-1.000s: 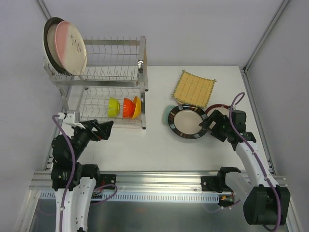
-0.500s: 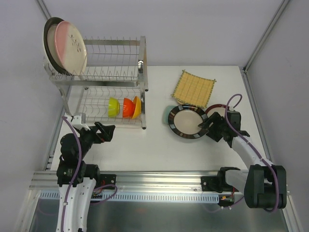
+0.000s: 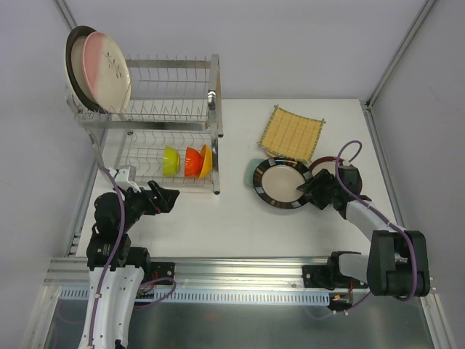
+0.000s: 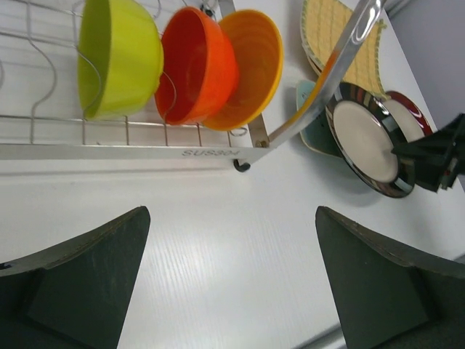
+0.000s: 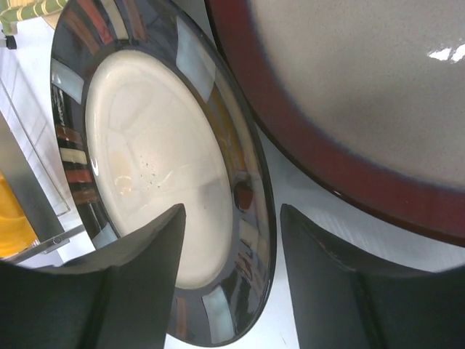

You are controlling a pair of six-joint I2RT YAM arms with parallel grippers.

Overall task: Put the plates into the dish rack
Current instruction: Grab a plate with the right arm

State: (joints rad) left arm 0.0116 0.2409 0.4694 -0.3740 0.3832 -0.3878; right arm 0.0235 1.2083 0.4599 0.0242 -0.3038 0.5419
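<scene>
Plates stand on edge in the dish rack (image 3: pixel 215 94) in the top view: a pink-and-white plate (image 3: pixel 107 69) leans on a dark-rimmed one at the left end of the upper tier, kept upright by the prongs. On the white table (image 3: pixel 240 225), well apart from the rack, lie a yellow woven square (image 3: pixel 292 133) and a dark-rimmed cream plate (image 3: pixel 280 183). The right gripper (image 3: pixel 309 189) sits low at that plate's right edge, probably to take it by the rim. The left gripper (image 3: pixel 163 196) hangs near the rack's lower front corner. Pale walls stand behind and at both sides.

Left wrist view: its jaws are wide apart over bare table, holding nothing. A green bowl (image 4: pixel 120 54) stands beside an orange bowl (image 4: pixel 200 65) nested in a yellow bowl (image 4: pixel 254 65) in the lower tier. A pale teal dish (image 4: pixel 309 120) peeks from under the cream plate.

Right wrist view: the jaws stand apart, straddling the plate's rim without pinching it. A red-rimmed plate (image 5: pixel 349 94) lies close beside; whether they touch I cannot tell.
</scene>
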